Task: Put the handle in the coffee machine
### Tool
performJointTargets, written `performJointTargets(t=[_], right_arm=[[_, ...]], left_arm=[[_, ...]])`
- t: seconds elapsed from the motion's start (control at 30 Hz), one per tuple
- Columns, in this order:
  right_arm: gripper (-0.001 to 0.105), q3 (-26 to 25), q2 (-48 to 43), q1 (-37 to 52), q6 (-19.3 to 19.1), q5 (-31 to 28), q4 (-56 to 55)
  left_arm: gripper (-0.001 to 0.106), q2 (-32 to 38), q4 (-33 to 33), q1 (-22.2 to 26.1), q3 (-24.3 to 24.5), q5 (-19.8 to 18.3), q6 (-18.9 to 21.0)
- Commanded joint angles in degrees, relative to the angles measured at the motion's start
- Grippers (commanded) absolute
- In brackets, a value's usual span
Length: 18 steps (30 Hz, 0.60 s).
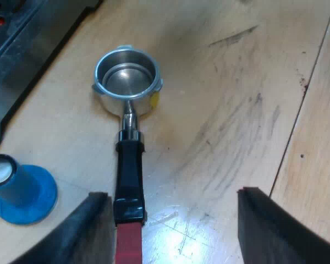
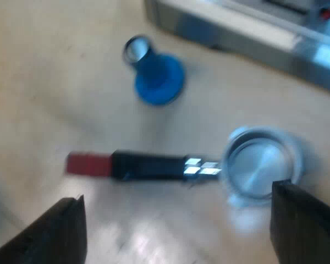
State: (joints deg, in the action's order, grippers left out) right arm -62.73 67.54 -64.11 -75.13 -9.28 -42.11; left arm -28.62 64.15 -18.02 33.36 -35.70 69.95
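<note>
1. The holder (image 1: 130,159) lies loose on the table (image 1: 236,82), cup end toward the machine (image 1: 22,44), near the tamper (image 1: 22,190).
2. Our left gripper (image 1: 173,192) hangs spread wide; the handle points straight at it, red end beside one finger.
3. Our right gripper (image 2: 176,192), also spread, sees it crosswise. We judge left nearer.

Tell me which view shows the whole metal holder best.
The right wrist view: the holder lies in full on the table, from red end to metal cup. The left wrist view looks into its cup, but its red end is cut off.
</note>
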Motion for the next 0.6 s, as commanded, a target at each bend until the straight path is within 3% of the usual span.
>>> performJointTargets(t=[0.03,0.13,0.3,0.43,0.6], right_arm=[[0.07,-0.43,-0.05,3.12,-0.94,-0.85,-0.21],[0.07,-0.43,0.62,6.12,-0.64,0.27,-0.2],[0.07,-0.43,2.66,9.33,-0.64,3.64,-0.2],[0.072,-0.43,4.45,10.15,-1.06,5.92,-0.39],[0.101,-0.43,7.04,10.13,-3.57,6.17,-0.55]], left_arm=[[0.053,-0.18,-0.42,-0.26,0.09,0.36,0.93],[0.054,-0.18,-0.99,-0.26,0.09,0.36,0.93],[0.068,-0.18,-1.44,-0.26,0.09,0.36,0.93],[0.069,-0.18,-1.44,-0.26,0.09,0.36,0.93],[0.069,-0.18,-1.44,-0.26,0.09,0.36,0.93]])
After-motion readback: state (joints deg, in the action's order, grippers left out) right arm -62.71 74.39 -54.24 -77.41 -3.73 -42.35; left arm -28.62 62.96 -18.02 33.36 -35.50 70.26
